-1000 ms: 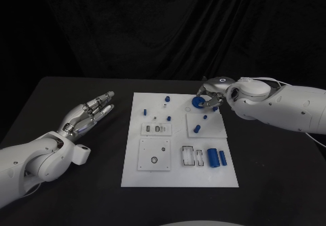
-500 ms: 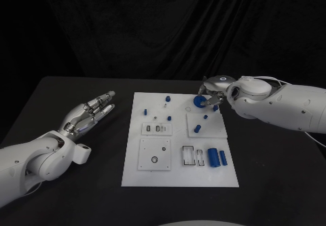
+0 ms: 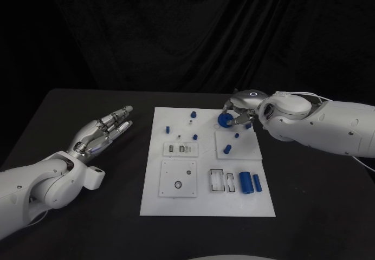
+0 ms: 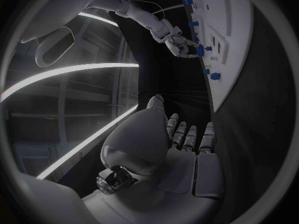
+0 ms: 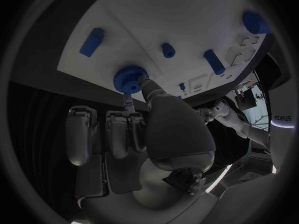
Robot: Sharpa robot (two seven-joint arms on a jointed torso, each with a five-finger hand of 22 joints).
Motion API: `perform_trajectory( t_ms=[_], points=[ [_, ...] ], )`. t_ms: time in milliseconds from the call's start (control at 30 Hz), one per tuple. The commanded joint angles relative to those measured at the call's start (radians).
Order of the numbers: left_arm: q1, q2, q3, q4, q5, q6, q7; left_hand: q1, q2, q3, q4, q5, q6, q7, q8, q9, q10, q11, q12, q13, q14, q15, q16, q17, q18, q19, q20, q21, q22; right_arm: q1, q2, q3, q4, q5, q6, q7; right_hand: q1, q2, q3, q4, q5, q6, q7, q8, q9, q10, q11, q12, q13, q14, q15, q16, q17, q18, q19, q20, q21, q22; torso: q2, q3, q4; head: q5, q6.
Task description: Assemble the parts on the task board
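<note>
Head view: right hand [image 3: 238, 111] pinches blue gear [image 3: 225, 119].

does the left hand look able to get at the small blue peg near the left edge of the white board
Probably yes. The left hand hovers open over the black table beside the white task board, and nothing lies between it and the small blue peg. The right hand is busy at the far side, pinching a blue toothed disc.

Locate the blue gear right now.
The blue gear is pinched in the right hand over the far right corner of the task board, head view.
</note>
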Motion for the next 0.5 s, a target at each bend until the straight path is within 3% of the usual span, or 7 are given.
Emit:
perform_trajectory(
  t_ms=[33, 233, 500],
  points=[
    [0.001, 0.0, 0.001, 0.002, -0.002, 0.011, 0.168, -0.002, 0.001, -0.004, 0.0, -0.001, -0.006, 0.0, 0.001, 0.0, -0.004, 0.003, 0.003, -0.001, -0.005, 0.003, 0.001, -0.001, 0.019, -0.002, 0.004, -0.004, 0.0, 0.017, 0.006, 0.002, 0.035, -0.006, -0.045, 0.023, -0.001, 0.008, 0.001, -0.003, 0.005, 0.012, -0.012, 0.167, 0.292, 0.108, -0.005, 0.003, 0.263, 0.107, -0.007, 0.003, 0.263, -0.004, 0.034, -0.005, 0.001, 0.222, -0.001, 0.0, -0.0004, 0.001, 0.001],
    [0.001, 0.004, 0.001, 0.0, -0.002, 0.011, 0.168, -0.002, 0.001, -0.004, 0.0, -0.001, -0.006, 0.0, 0.001, 0.0, -0.004, 0.003, 0.003, -0.001, -0.005, 0.003, 0.001, -0.001, 0.019, -0.002, 0.004, -0.004, 0.0, 0.031, 0.05, 0.003, 0.068, -0.006, -0.047, 0.043, -0.003, 0.008, 0.002, -0.002, 0.006, 0.008, -0.01, 0.164, 0.291, 0.108, -0.004, 0.003, 0.263, 0.107, -0.006, 0.003, 0.263, -0.005, 0.037, -0.004, 0.004, 0.224, -0.001, -0.0011, -0.0022, -0.001, 0.001],
    [0.001, 0.014, 0.001, -0.005, -0.002, 0.014, 0.169, -0.002, 0.001, -0.004, 0.0, -0.001, -0.006, 0.0, 0.001, 0.0, -0.004, 0.003, 0.003, -0.001, -0.005, 0.003, 0.001, -0.001, 0.019, -0.002, 0.004, -0.004, 0.0, 0.035, 0.142, 0.004, 0.029, -0.006, -0.039, 0.064, -0.007, 0.007, 0.003, -0.001, 0.006, -0.001, -0.005, 0.155, 0.288, 0.108, -0.002, 0.003, 0.263, 0.107, -0.004, 0.003, 0.263, -0.005, 0.038, -0.003, 0.005, 0.224, -0.001, -0.0033, 0.0024, -0.007, 0.001]
  ],
)
